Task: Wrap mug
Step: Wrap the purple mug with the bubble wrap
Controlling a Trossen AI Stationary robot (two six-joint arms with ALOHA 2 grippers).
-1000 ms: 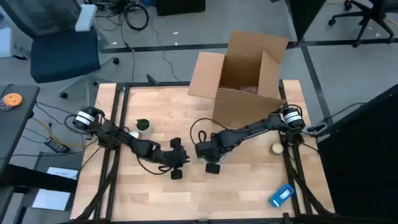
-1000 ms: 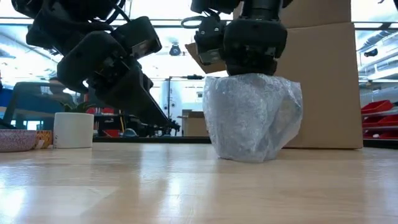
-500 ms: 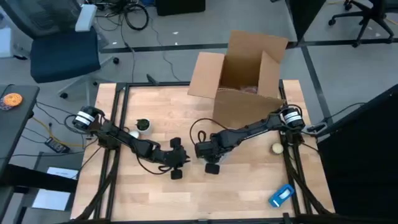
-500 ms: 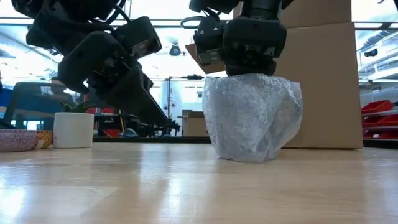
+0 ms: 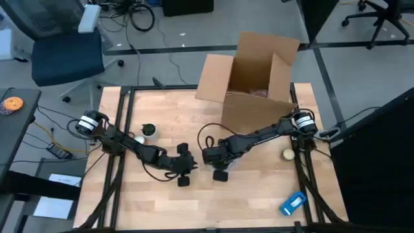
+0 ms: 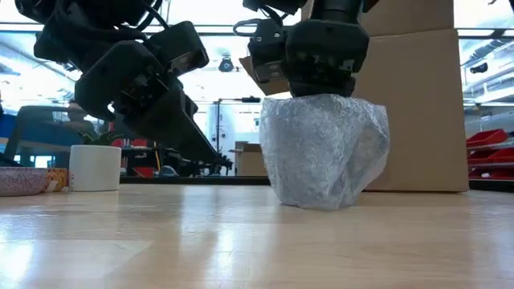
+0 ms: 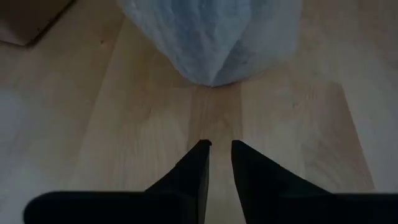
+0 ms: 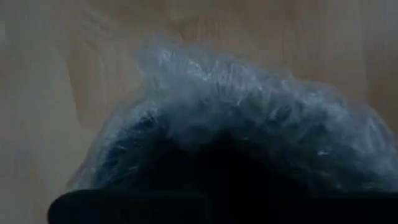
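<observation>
Right pincer point(image 6: 321, 80) clamped atop the bubble-wrapped mug point(image 6: 325, 152), a lumpy translucent white bundle upright on the table point(image 6: 241, 241).

Left arm reaches in from its base at the surface's left edge, forearm angled toward centre, left gripper point(image 7: 219, 149) low over the surface with its 2 fingers nearly together, a narrow gap showing between the tips. Right arm stretches from its base at the right edge toward centre, wrist pitched down, right gripper point(image 6: 321, 76) pointing straight down near mid-surface, just beside the left gripper
</observation>
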